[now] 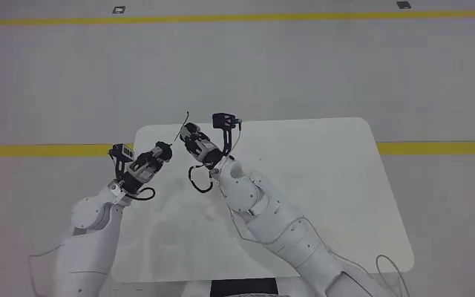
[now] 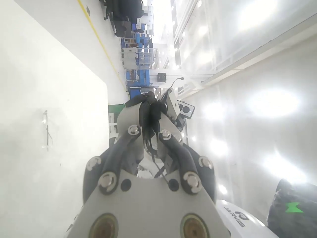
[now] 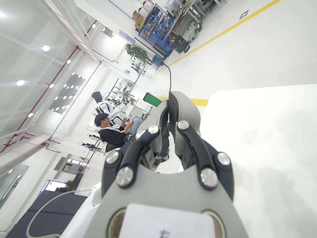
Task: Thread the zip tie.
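Pinching the zip tie (image 3: 170, 77) between the pressed-together fingers of my right end effector (image 3: 170, 97), I hold the thin black strap so that it projects straight out past the fingertips. In the right wrist view its far end carries a small thicker piece, seen against the pale floor. Top view: the zip tie (image 1: 182, 126) appears as a fine dark line slanting away from my right end effector (image 1: 185, 134), and its free end shows against the floor beyond the far edge of the table (image 1: 319, 185). My left end effector (image 1: 165, 151) is just beside the right one, and the 2 sets of fingertips face each other above the table's far left corner region, neither touching the white surface. Left wrist view: my left end effector (image 2: 149, 107) has its dark pads (image 2: 145, 115) drawn together, and I cannot tell whether anything is caught between them. The white table (image 2: 49, 75) lies to one side of these fingers. A yellow floor line (image 1: 415, 148) runs past the table on both sides in the top view.
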`<state>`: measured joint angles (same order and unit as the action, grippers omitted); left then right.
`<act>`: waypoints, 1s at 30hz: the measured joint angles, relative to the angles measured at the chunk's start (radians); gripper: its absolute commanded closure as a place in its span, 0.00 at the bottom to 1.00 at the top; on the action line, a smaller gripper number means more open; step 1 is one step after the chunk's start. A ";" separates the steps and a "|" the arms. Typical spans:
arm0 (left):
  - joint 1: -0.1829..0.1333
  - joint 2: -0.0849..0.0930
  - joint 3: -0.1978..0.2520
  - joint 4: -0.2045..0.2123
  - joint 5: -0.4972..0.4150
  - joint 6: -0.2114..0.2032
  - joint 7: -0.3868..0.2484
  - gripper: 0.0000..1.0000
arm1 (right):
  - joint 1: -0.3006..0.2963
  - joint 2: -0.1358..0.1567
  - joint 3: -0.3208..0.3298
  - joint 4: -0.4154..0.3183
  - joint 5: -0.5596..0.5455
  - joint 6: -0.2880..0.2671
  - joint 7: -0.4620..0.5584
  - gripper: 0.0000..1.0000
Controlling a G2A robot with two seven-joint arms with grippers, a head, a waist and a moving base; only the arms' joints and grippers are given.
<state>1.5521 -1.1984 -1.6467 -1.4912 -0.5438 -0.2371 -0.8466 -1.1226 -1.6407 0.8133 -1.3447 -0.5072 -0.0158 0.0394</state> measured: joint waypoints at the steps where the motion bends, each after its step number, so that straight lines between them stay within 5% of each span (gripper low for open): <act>1: 0.000 0.000 0.000 0.000 0.000 0.000 0.000 1.00 | 0.000 0.000 0.000 0.000 0.000 0.000 0.000 1.00; 30: 0.000 0.000 0.000 0.000 0.000 0.000 0.000 1.00 | 0.003 0.001 -0.008 0.015 -0.066 -0.025 -0.004 1.00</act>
<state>1.5521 -1.1984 -1.6467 -1.4912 -0.5438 -0.2371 -0.8466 -1.1200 -1.6399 0.8049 -1.3292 -0.5735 -0.0412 0.0352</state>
